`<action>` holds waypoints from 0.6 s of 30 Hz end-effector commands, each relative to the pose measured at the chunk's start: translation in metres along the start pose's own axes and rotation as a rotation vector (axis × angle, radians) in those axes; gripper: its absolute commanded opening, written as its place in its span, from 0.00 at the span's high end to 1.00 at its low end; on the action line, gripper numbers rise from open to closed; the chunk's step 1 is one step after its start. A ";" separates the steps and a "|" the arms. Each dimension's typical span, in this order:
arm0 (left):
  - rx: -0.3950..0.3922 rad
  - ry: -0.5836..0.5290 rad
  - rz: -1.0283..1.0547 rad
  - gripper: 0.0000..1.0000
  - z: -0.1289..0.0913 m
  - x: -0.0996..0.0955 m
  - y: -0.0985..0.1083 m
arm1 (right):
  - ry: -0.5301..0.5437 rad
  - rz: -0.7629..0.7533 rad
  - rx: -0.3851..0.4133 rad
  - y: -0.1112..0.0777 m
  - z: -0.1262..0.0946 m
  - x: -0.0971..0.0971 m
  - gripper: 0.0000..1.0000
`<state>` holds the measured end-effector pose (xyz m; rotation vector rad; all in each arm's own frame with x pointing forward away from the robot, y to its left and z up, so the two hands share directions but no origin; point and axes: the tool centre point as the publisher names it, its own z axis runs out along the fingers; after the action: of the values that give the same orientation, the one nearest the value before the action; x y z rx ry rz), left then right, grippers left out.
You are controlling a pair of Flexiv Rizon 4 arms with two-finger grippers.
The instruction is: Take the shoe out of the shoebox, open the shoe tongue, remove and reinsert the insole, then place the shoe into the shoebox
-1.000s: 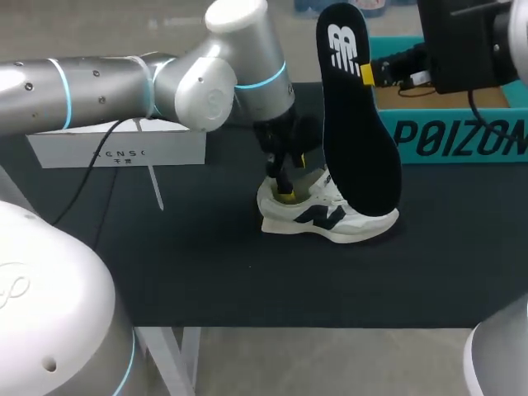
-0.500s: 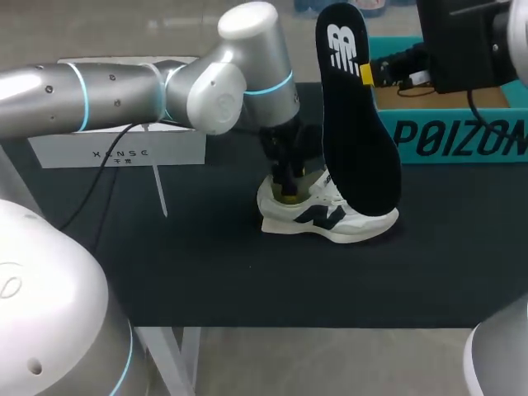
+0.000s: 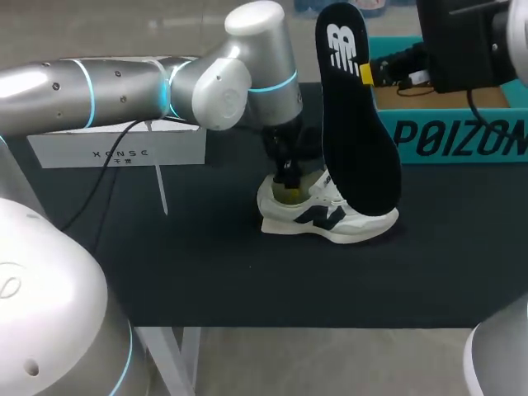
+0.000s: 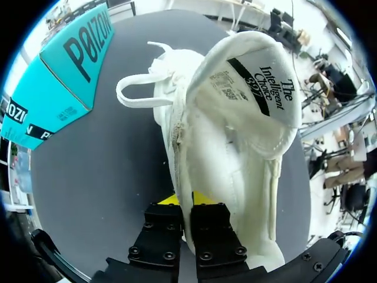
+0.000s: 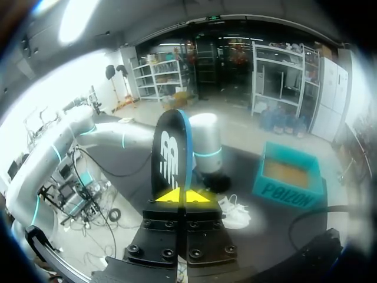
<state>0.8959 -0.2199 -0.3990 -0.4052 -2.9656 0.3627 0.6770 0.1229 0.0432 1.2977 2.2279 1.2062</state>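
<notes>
Figure: a black table [image 3: 206,272] bore a white shoe [image 3: 326,216] near its centre. The shoe stood on its sole outside the teal shoebox [image 3: 450,124], which lay at about two o'clock from it. The left gripper [image 4: 187,199] was clamped on the rim of the shoe's opening, the rim running between its fingers. The right gripper [image 5: 184,196] was pinched tight on the black insole [image 3: 359,124], held upright above the shoe. In the head view the insole hid part of the shoe's front and of the shoebox. A white box [image 3: 115,153] stood at ten o'clock from the shoe, partly covered by the left arm [image 3: 124,82].
</notes>
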 end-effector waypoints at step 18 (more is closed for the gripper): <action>0.032 0.008 0.102 1.00 -0.030 -0.002 0.001 | 0.000 0.001 0.004 0.002 0.002 0.000 1.00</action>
<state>0.9056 -0.2178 -0.3840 -0.5424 -2.9305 0.4285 0.6769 0.1229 0.0433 1.2979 2.2278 1.2057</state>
